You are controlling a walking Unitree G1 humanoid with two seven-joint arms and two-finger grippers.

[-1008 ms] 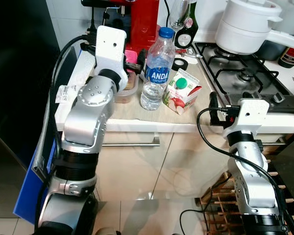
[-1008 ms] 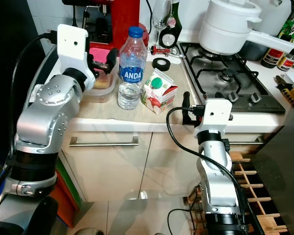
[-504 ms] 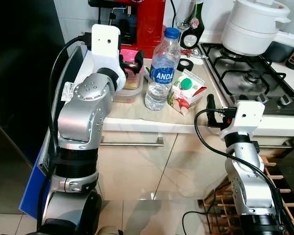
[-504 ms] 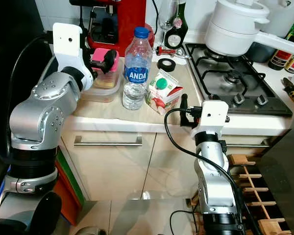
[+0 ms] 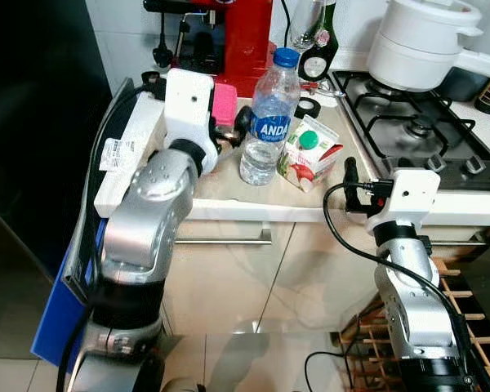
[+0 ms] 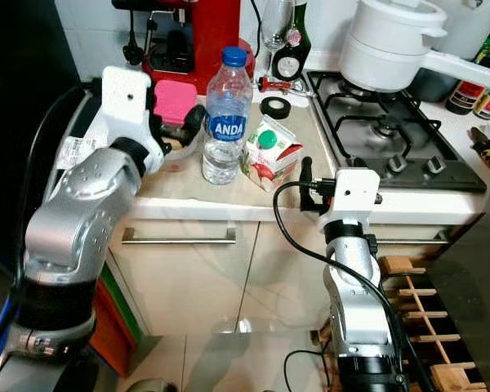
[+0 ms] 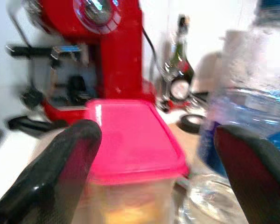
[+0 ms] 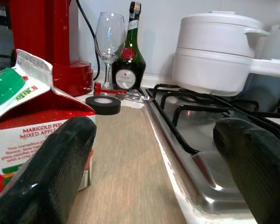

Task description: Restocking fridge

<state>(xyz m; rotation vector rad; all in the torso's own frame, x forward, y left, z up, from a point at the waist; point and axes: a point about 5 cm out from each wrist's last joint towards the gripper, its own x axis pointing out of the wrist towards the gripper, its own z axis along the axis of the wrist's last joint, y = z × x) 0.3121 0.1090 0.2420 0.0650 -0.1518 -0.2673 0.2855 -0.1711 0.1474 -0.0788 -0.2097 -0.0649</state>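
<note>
Left gripper has dropped lower and nearer the counter edge — its open fingers now frame the pink-lidded container, beside the water bottle.

Light is bright and even across the worktop, with no hard shadows on it. Beyond the left arm, on the side away from the right one, the scene falls off into near-black shade. Soft glare sits on the silver arm shells and on the glossy cupboard doors beneath both grippers. The left wrist view is blurred throughout: the pink-lidded box between the left gripper's fingers is soft, and the water bottle beside it is smeared and hazy. The right wrist view is sharper, though the right gripper's fingers are out of focus; the white pot ahead of them reads crisp, its background wall washed pale.
</note>
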